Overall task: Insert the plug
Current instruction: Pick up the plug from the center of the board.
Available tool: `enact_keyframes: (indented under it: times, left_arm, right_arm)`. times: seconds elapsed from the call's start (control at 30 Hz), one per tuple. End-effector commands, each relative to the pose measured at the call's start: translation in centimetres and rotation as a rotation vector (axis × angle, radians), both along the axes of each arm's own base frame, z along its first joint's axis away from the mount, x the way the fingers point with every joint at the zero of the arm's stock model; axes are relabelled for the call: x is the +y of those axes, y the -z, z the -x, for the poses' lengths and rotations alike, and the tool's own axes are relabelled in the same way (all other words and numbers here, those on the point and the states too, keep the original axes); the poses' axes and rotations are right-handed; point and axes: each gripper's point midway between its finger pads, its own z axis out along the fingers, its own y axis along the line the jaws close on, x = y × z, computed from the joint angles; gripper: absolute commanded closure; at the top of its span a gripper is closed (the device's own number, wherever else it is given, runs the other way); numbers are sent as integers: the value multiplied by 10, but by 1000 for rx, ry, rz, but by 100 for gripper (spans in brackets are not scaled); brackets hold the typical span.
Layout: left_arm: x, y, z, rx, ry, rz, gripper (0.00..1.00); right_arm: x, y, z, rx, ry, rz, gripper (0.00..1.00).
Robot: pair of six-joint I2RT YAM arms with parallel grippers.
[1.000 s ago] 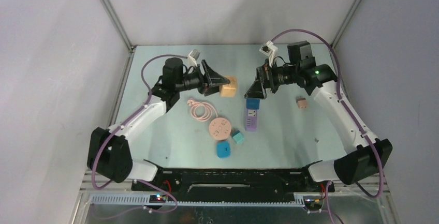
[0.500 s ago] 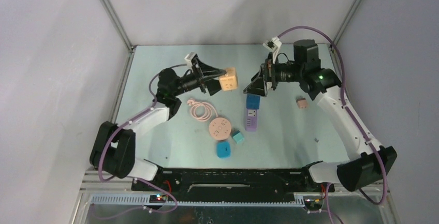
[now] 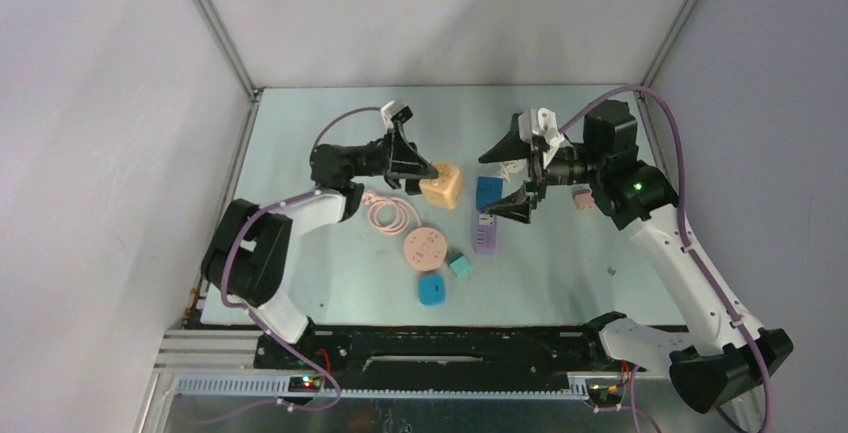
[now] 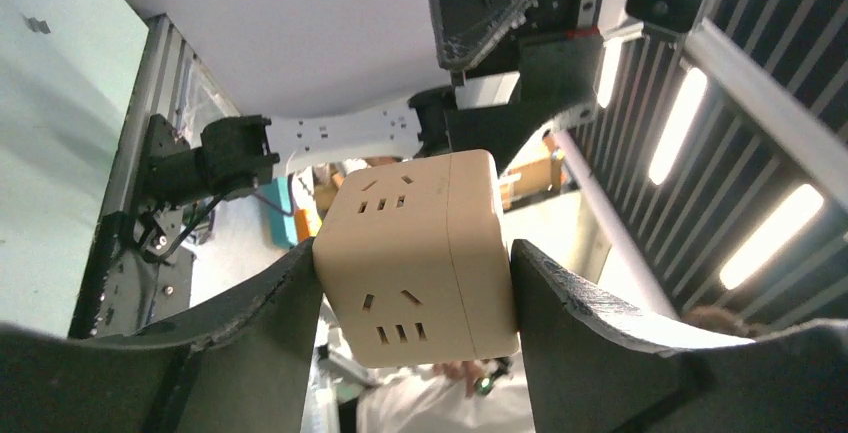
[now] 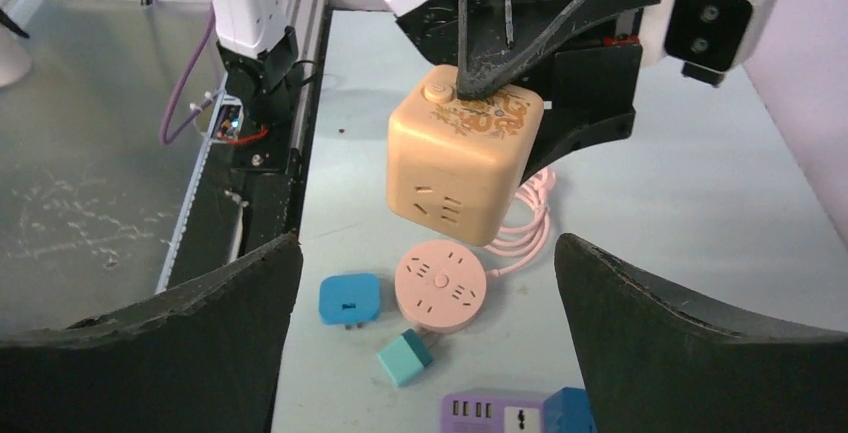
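Two arms reach toward the middle of the table (image 3: 300, 153); on the left, the left gripper (image 3: 428, 175) has its jaws clamped on opposite sides of a beige cube socket (image 5: 465, 165), which is tilted so that a slotted face shows to the right wrist camera. Nearer the bases lie a coiled pink cable (image 3: 385, 213), a round pink socket (image 3: 424, 249), a blue adapter (image 3: 433, 288) and a small teal block (image 3: 460, 265), then a purple power strip (image 3: 486, 238) with the blue plug (image 5: 570, 408) lying ungripped at its far end. On the right, the right gripper (image 3: 487, 187) has its jaws spread wide, facing the cube socket, with one finger on either side of the blue plug in the overhead view.
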Motion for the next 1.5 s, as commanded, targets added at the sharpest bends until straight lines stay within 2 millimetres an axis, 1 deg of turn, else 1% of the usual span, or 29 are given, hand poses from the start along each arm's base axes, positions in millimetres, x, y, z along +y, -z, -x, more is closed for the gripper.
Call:
enact_keyframes:
  times: [0.0,0.1,0.17,0.23,0.3,0.33,0.4,0.43,0.5,0.53,0.57,0.63,0.7,0.73,0.77,0.83,0.87,0.93,0.97,1.03,1.13,1.27,1.33,1.47]
  left_arm:
    - [5,-30,28,-310,92,49,82]
    - [4,-32,34,-330,136,29,82]
    - [4,-32,34,-334,150,18,84]
    - [2,-35,30,-316,133,32,87]
    - [0,-43,22,-300,87,73,90]
    - [-1,-49,15,-287,45,100,91]
    - [-5,-60,-6,-272,-94,135,90]
    - [-8,-58,-22,-242,-182,115,90]
    - [-11,-55,-44,-265,-339,30,85]
    - [-11,-52,-52,-344,-402,-24,83]
    - [-11,-52,-55,-373,-427,-81,82]
    - [-11,-47,-54,-428,-408,-159,82]
    - [-10,-41,-45,-496,-340,-213,81]
    - [-7,-32,-41,-531,-300,-273,81]
    - [1,-5,-32,-485,-244,-405,81]
    - [20,21,-18,-569,-157,-588,81]
    - [31,29,-11,-593,-116,-662,81]
    - [45,40,-4,-631,-77,-754,82]
    - [49,43,-2,-668,-77,-760,83]
    - [48,39,12,-711,-55,-699,85]
    - [44,36,28,-726,-37,-619,84]
    - [37,37,58,-734,61,-520,82]
    - [34,43,72,-722,126,-496,80]
    - [32,57,98,-698,262,-508,78]
  right_arm:
    - [4,-2,11,-132,-108,-19,0]
    - [6,-4,10,-147,-123,-29,0]
    - [9,-5,5,-147,-114,-34,0]
    - [10,-7,0,-151,-90,-36,0]
    - [11,-8,-6,-144,-52,-30,0]
    - [11,-7,-8,-139,-42,-28,0]
    - [10,-6,-13,-128,-10,-18,0]
    - [10,-5,-14,-120,-1,-15,0]
    - [9,-4,-15,-114,9,-9,0]
    - [8,-4,-16,-115,18,-7,0]
    - [8,-4,-16,-121,21,-5,0]
    - [7,-4,-16,-131,25,-3,0]
    - [6,-4,-15,-147,17,-1,0]
    - [6,-4,-14,-153,7,-1,0]
    - [5,-5,-12,-163,2,-3,0]
    - [4,-5,-10,-175,-6,-3,0]
    - [3,-5,-9,-181,-9,-1,0]
    - [2,-5,-5,-206,-28,1,0]
    - [2,-5,-2,-221,-40,1,0]
    - [2,-3,3,-262,-69,6,0]
    - [3,2,13,-365,-126,23,0]
    - [9,10,32,-441,-218,33,0]
    - [15,18,41,-447,-268,43,0]
    - [29,35,65,-446,-380,64,0]
